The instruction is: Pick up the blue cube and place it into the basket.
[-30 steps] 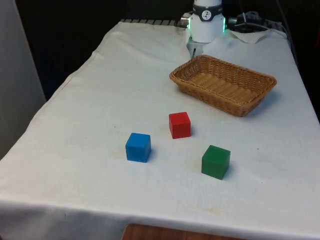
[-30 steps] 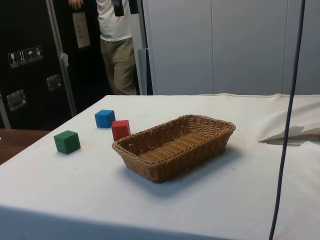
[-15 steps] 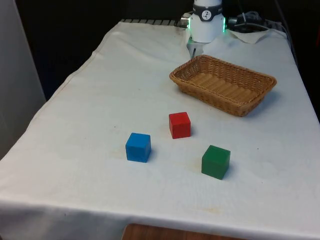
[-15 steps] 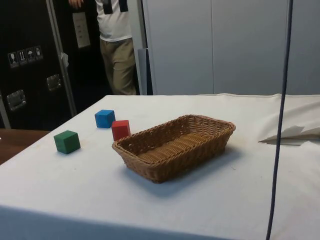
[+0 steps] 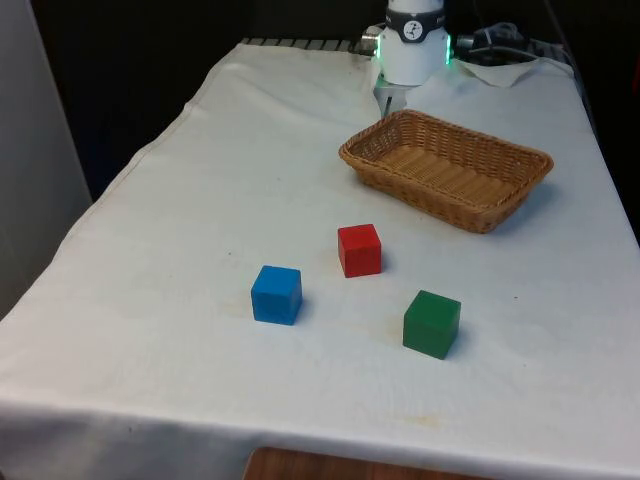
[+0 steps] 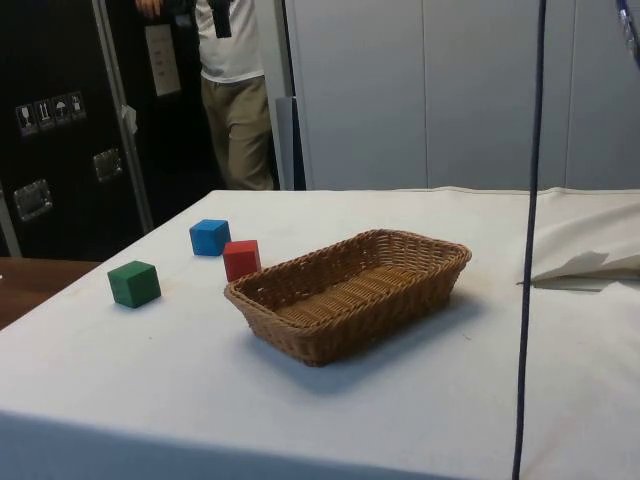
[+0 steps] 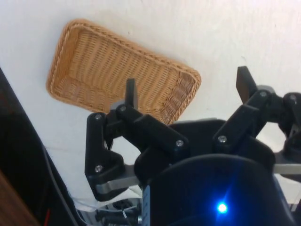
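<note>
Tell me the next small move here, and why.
Probably carry the hand away from the basket toward the blue cube, then descend. The wrist view shows the hand open, holding nothing, high over the basket's end, while the blue cube sits untouched on the cloth near the red cube and green cube, well clear of the basket.

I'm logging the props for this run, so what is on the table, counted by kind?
Cubes: 3, blue, red, green
Baskets: 1
Total: 4
</note>
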